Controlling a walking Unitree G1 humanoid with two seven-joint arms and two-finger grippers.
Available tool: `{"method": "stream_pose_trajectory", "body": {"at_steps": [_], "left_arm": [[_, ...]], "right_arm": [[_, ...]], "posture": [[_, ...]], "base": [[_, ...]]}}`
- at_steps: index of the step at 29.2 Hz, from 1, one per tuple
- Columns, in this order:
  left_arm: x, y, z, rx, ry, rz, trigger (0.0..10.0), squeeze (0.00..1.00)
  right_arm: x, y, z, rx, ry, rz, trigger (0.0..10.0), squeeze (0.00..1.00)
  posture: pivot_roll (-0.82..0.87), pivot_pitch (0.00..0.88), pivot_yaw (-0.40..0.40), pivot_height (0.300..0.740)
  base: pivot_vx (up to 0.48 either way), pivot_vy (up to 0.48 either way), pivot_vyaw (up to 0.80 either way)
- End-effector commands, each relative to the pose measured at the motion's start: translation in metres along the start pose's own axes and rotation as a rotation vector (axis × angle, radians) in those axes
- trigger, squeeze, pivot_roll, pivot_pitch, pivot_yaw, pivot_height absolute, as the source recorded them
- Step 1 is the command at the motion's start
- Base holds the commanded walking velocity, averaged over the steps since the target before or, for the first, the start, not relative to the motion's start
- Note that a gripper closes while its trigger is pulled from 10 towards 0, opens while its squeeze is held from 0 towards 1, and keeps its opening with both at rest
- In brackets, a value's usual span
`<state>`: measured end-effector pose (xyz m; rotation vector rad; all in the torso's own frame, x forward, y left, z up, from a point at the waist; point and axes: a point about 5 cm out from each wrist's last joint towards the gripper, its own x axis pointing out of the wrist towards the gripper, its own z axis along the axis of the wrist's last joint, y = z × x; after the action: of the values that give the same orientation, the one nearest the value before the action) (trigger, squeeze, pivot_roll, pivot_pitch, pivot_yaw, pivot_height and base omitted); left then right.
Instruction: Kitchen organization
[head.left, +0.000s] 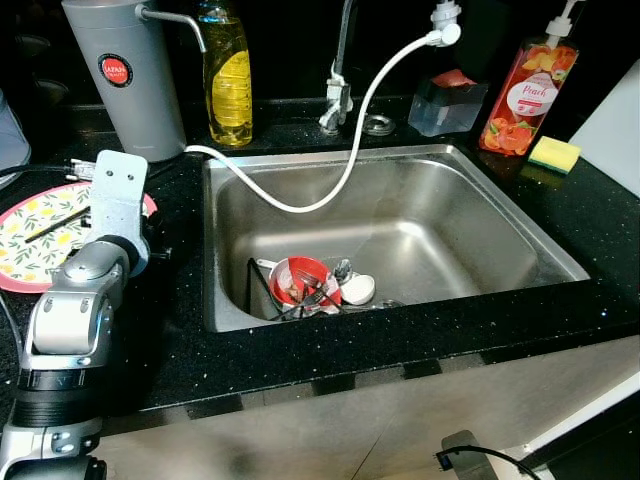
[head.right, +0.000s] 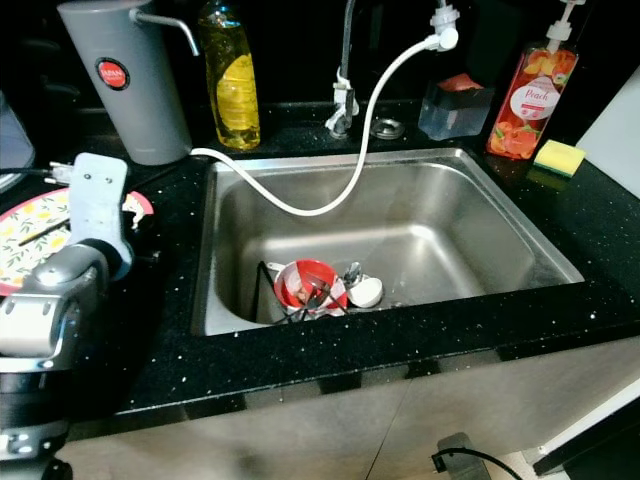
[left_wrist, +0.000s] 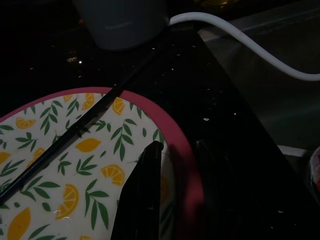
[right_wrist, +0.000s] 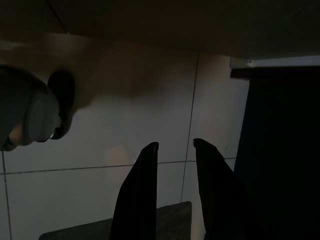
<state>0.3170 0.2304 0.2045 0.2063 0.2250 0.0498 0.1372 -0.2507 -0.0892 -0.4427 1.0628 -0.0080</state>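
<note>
L pincer (left_wrist: 175, 165) sits at the plate (left_wrist: 65, 165) edge on the black table (head.left: 180, 340), fingers a narrow gap apart, one over the lemon print, the other over the pink rim, gripping nothing. A black stick (left_wrist: 75, 135) lies across the plate. R pincer (right_wrist: 175, 165) hangs over floor tiles, slightly apart, empty. Red bowl (head.left: 298, 280) w/ utensils sits in the sink (head.left: 480, 240).

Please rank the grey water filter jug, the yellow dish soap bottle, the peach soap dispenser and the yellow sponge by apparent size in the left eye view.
1. grey water filter jug
2. yellow dish soap bottle
3. peach soap dispenser, close to the yellow bottle, so that order is unsure
4. yellow sponge
</note>
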Motion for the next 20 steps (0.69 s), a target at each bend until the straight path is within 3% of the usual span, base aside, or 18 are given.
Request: {"method": "stream_pose_trajectory", "body": {"at_steps": [1, 20], "left_arm": [[0.0006, 0.0004, -0.0007, 0.026, 0.018, 0.005, 10.0, 0.0], [-0.0008, 0.0, -0.0027, 0.036, 0.026, 0.009, 10.0, 0.0]], "right_arm": [[-0.001, 0.003, -0.005, -0.004, 0.014, 0.004, 10.0, 0.0], [-0.0008, -0.0012, -0.0038, -0.015, 0.008, 0.0, 10.0, 0.0]], "posture": [[0.09, 0.0, -0.023, 0.74], [0.08, 0.0, -0.034, 0.74]], "base": [[0.0, 0.0, 0.0], [0.0, 0.0, 0.0]]}}
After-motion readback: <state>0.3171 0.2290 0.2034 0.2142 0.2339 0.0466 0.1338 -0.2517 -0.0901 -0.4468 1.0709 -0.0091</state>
